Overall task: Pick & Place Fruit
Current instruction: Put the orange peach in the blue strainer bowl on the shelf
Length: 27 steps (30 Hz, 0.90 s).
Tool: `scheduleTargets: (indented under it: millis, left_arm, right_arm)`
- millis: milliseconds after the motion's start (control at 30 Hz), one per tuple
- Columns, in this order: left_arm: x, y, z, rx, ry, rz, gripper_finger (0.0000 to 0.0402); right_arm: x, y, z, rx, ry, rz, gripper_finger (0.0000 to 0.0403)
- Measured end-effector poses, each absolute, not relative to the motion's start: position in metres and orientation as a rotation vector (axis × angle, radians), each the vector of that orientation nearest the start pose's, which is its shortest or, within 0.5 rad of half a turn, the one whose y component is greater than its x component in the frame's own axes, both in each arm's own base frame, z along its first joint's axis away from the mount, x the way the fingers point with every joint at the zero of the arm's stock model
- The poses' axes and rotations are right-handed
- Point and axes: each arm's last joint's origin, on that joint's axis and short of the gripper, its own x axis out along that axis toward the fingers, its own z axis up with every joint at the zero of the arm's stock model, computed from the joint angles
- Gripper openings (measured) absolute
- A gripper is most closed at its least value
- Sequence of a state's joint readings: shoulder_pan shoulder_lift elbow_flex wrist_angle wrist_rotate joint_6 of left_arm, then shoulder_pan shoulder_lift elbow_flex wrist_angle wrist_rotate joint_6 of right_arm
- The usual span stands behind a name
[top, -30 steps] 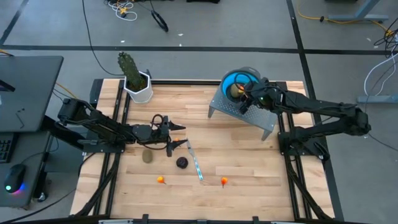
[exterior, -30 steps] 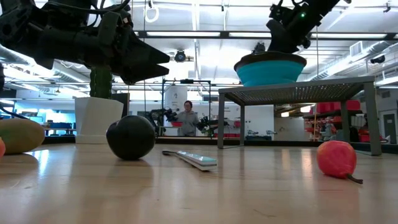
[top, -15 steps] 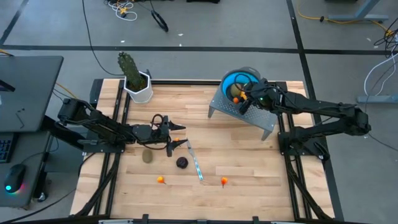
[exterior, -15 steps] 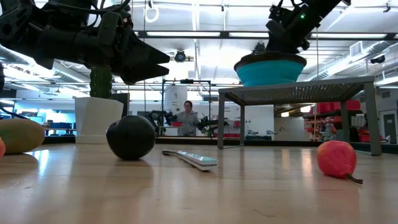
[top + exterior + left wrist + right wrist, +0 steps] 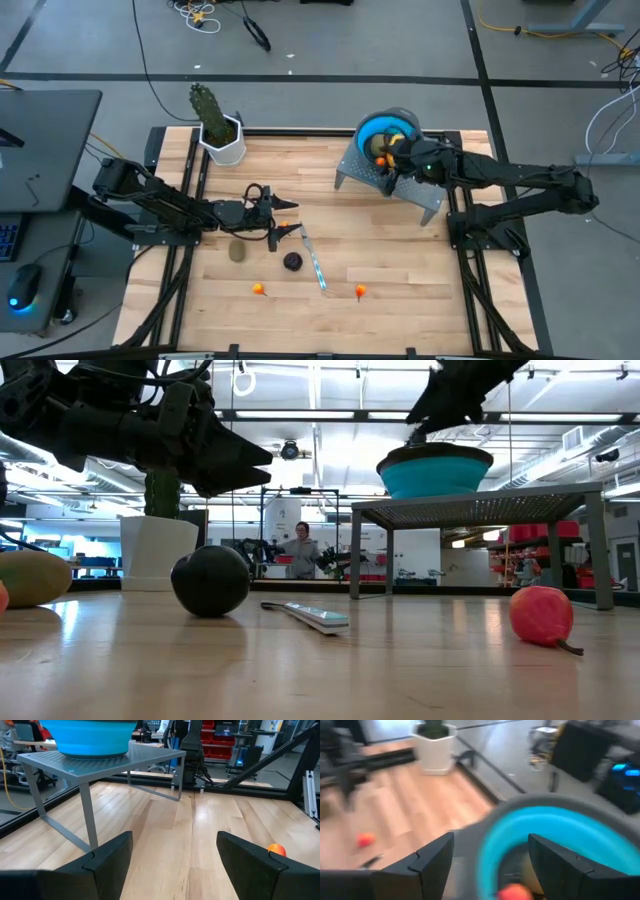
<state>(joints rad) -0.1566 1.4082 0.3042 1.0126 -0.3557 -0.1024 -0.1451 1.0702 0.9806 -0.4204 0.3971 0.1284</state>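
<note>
My left gripper (image 5: 292, 219) hovers open and empty over the table's left middle; it also shows in the left wrist view (image 5: 174, 840). Near it, an olive-brown oval (image 5: 238, 251), a dark purple ball (image 5: 292, 262) and two tiny orange pieces (image 5: 259, 289) (image 5: 360, 291) rest on the wood. My right gripper (image 5: 392, 165) is open and empty at the near rim of the blue bowl (image 5: 385, 132), which sits on a grey stand (image 5: 420, 192). In the bowl lie an orange piece (image 5: 512, 892) and a yellowish piece (image 5: 378, 145).
A slim silvery-blue knife (image 5: 313, 258) lies between the purple ball and the right orange piece. A green cactus (image 5: 208, 108) in a white pot (image 5: 226, 148) stands at the far left corner. A person (image 5: 302, 550) shows far off in the room behind.
My right gripper has risen off the bowl and drawn a little toward the table's near edge, tipping as it goes. An orange piece now shows in the bowl where the gripper was.
</note>
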Motion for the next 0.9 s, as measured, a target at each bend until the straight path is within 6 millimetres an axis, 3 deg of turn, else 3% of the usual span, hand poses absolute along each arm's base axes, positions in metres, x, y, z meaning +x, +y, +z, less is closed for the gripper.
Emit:
scheduleTargets:
  millis: [433,900]
  left_arm:
    - [0.234,-0.026,0.163,-0.107,0.08,0.223,0.0295]
    - [0.233,-0.031,0.163,-0.145,0.073,0.238,0.0295]
  right_arm:
    - [0.228,0.038,0.323,0.042,0.477,-0.254,0.0265]
    - [0.25,0.118,0.275,0.015,0.617,-0.091,0.0265]
